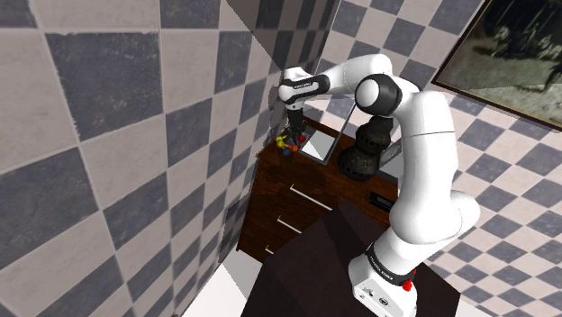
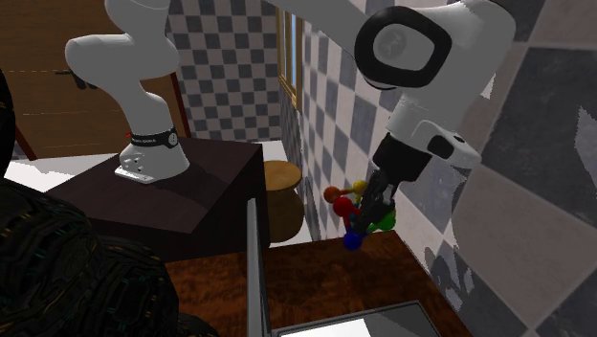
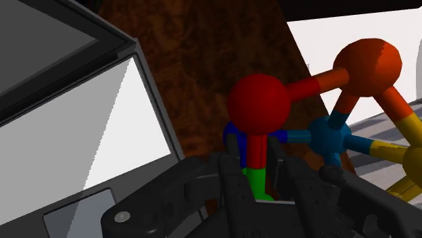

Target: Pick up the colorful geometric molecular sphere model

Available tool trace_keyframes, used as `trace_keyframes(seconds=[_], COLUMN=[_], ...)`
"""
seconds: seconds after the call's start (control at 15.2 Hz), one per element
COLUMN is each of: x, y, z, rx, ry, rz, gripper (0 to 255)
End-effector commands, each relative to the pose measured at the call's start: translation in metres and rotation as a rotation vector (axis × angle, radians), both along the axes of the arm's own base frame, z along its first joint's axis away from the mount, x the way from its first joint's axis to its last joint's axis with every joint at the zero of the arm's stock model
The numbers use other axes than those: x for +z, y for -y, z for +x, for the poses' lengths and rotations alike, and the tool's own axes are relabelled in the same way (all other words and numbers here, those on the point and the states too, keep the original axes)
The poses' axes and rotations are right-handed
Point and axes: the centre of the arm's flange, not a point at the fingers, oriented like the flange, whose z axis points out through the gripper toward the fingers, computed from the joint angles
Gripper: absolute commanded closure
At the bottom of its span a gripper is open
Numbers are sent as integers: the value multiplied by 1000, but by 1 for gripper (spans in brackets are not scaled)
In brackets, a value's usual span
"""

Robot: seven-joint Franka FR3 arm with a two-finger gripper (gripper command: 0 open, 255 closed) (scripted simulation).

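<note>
Where the white arm (image 1: pixel 423 153) stretches from the shoulder view's lower right toward the checkered wall (image 1: pixel 108 117), the black tool (image 1: pixel 292 133) points down over the far corner of the dark wooden surface (image 1: pixel 315 173). The molecular sphere model (image 1: pixel 287 141) sits right at its tip, a small cluster of coloured balls just left of centre in that frame, close against the wall.

From the second exterior view, the tool (image 2: pixel 375 206) comes down from the upper right, buried in the molecular sphere model (image 2: pixel 356 213). Orange, yellow and red balls stick out to its left, a green one lies beneath it, and a blue one sits lowest, at the edge of the surface (image 2: pixel 325 278). I cannot tell whether that blue ball rests on the wood or hangs just clear.

Looking along the tool (image 3: pixel 255 145), its fingers (image 3: pixel 233 152) are drawn in to a narrow gap and clasp the red and green rod of the molecular sphere model (image 3: pixel 258 98) between them. The red ball sits just beyond the fingertips, with the blue hub, orange ball and yellow rods off to one side. A grey-framed panel (image 3: pixel 74 142) lies on the surface (image 3: pixel 203 67) on the other side of the tool.
</note>
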Motion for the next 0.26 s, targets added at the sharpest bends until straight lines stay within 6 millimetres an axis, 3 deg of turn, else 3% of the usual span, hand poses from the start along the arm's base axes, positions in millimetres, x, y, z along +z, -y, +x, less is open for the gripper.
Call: trace_keyframes(seconds=[0.0,0.2], x=[9,16], y=[0,0], z=[0,0], rx=[0,0], ry=[0,0], rz=[0,0], gripper=[255,255])
